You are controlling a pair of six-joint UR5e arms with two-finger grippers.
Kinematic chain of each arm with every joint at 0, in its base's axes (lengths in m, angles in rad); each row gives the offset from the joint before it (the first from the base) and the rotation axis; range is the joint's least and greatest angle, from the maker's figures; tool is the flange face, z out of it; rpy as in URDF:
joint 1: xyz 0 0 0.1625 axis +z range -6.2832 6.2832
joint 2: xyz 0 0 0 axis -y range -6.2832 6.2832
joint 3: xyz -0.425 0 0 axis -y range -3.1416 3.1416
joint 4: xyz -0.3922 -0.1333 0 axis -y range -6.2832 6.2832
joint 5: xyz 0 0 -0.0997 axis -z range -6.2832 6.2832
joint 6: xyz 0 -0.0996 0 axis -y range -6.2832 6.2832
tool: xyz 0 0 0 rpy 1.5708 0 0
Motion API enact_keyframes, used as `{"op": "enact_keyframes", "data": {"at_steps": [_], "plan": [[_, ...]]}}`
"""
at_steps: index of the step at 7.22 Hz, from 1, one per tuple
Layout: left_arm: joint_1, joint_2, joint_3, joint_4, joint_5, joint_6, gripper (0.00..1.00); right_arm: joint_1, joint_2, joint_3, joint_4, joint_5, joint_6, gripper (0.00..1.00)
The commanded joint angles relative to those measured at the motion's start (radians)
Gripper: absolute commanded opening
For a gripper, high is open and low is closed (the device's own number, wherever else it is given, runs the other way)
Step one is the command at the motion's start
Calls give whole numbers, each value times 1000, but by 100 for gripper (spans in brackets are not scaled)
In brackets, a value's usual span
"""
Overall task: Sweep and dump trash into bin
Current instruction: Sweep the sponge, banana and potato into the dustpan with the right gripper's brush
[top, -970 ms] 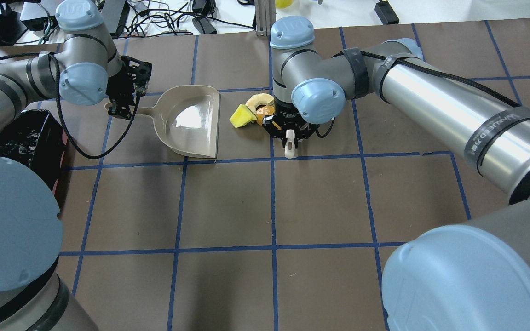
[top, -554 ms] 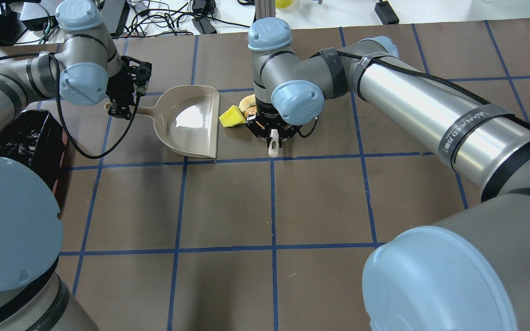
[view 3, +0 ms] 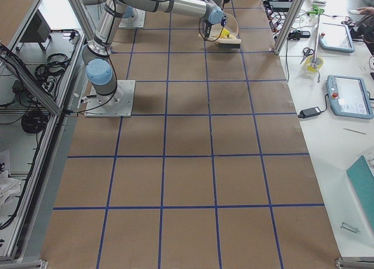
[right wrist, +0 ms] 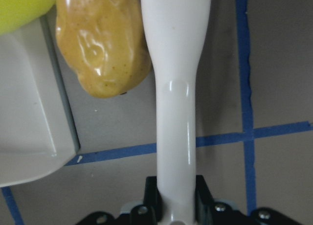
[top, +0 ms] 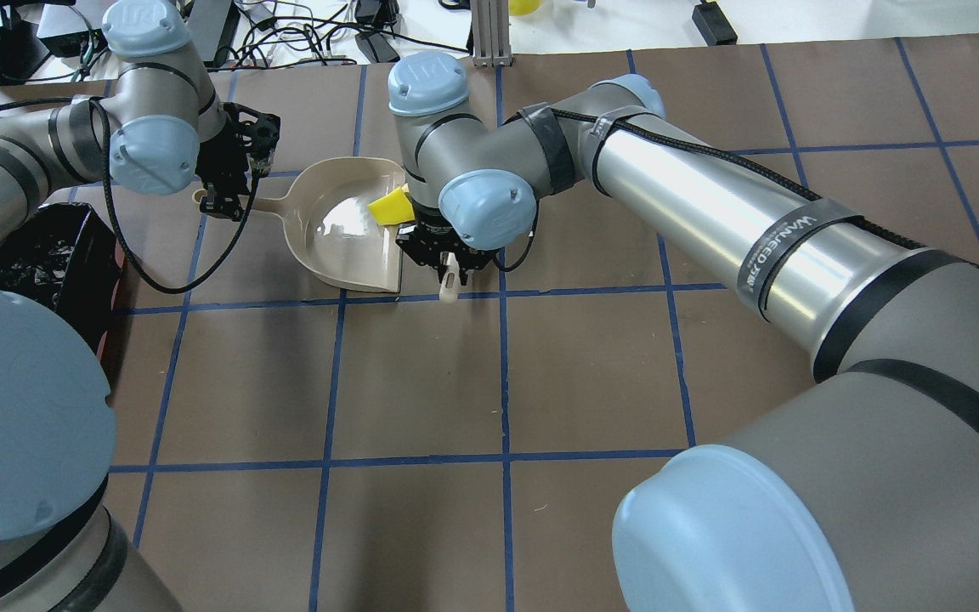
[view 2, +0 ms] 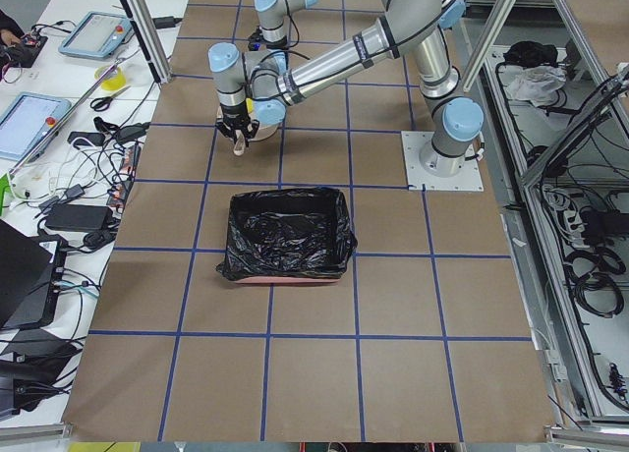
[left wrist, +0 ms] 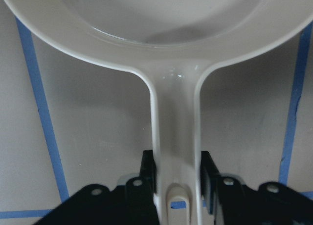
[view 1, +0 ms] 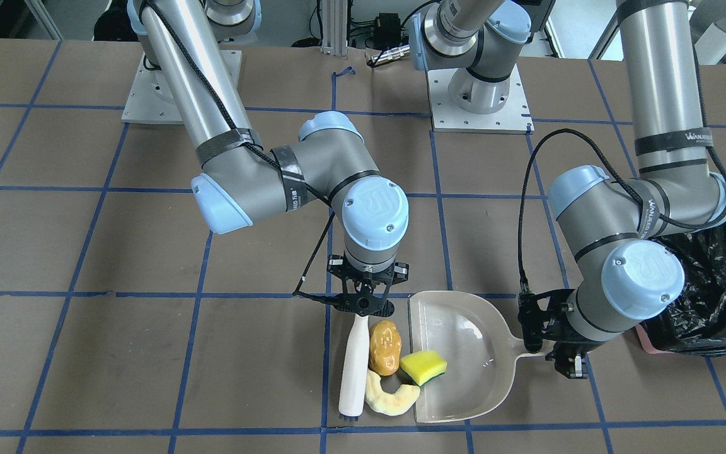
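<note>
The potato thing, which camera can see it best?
The front-facing view: the whole potato shows, lying between the white brush and the dustpan. The right wrist view shows it big but cut off at the top. Overhead, the right arm hides it. The left wrist view misses it. The side views are too far away to tell.

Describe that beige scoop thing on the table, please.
The beige glossy plastic dustpan is held tilted with its lip on the brown table, a rounded shallow scoop with a straight open lip and a narrow handle with a hanging hole. The left gripper is shut on that handle. A yellow sponge chunk with a green edge sits across the lip; otherwise the pan looks empty.
</note>
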Motion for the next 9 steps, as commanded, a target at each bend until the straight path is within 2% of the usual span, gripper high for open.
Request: {"op": "enact_keyframes", "data": {"at_steps": [1, 6, 7, 9], "plan": [[0, 0, 0, 0, 0, 0, 0, 41, 27, -38, -34, 54, 79, 0], [0, 0, 0, 0, 0, 0, 0, 123, 74, -108, -95, 113, 165, 0], [0, 2, 0, 0, 0, 0, 0, 136, 74, -120, -97, 160, 200, 0], [2, 0, 0, 0, 0, 0, 0, 159, 68, -134, -92, 156, 227, 0]]}}
